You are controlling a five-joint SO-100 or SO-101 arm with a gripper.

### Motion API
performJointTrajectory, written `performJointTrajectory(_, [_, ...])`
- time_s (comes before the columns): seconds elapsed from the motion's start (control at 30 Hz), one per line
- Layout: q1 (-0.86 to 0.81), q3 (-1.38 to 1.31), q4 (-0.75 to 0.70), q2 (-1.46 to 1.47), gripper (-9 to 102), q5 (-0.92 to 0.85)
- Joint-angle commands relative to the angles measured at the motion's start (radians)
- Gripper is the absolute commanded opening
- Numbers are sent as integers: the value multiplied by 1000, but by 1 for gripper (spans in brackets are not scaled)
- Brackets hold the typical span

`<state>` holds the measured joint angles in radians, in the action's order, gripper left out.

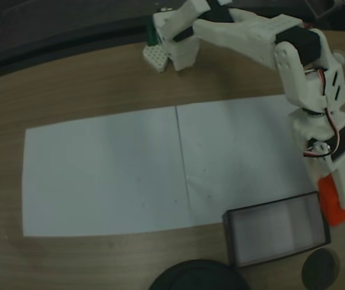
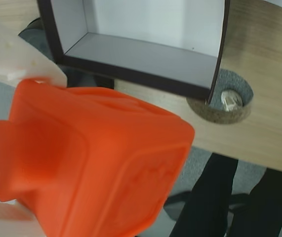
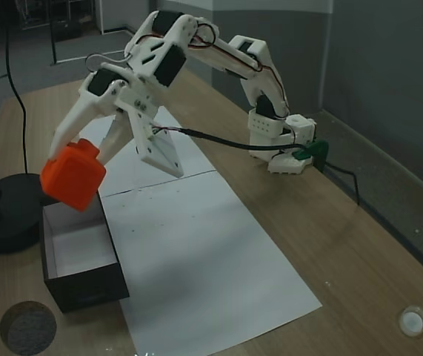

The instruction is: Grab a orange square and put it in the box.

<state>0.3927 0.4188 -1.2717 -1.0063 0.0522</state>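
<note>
Right now your jaws are clamped on the orange square [image 3: 73,176], holding it in the air. Just below and beside them, the box [image 3: 85,285] sits open on the worktop [image 3: 285,222].

The arm [image 3: 196,52] is built of white printed segments, with black servo blocks set at the joints. Red, black and white wires are looped along the links. A green clamp [image 3: 311,150] is fitted at the base. The pincer [image 3: 92,159] is formed of white tapered fingers.
</note>
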Motion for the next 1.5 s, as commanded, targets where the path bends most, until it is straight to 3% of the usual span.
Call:
performJointTrajectory(0.0, [-25, -115, 28, 40, 11, 0])
performJointTrajectory(0.47, [-124, -187, 12, 270, 12, 0])
performJointTrajectory(0.73, [-114, -196, -92, 247, 33, 0])
performJointTrajectory(1.0, [-110, -196, -187, 106, 34, 0])
performJointTrajectory(1.1, [-107, -196, -255, -3, 26, 0])
performJointTrajectory(1.27, [-106, -196, -403, -268, 0, -2])
performJointTrajectory(1.47, [-130, -133, -460, -643, -1, 0])
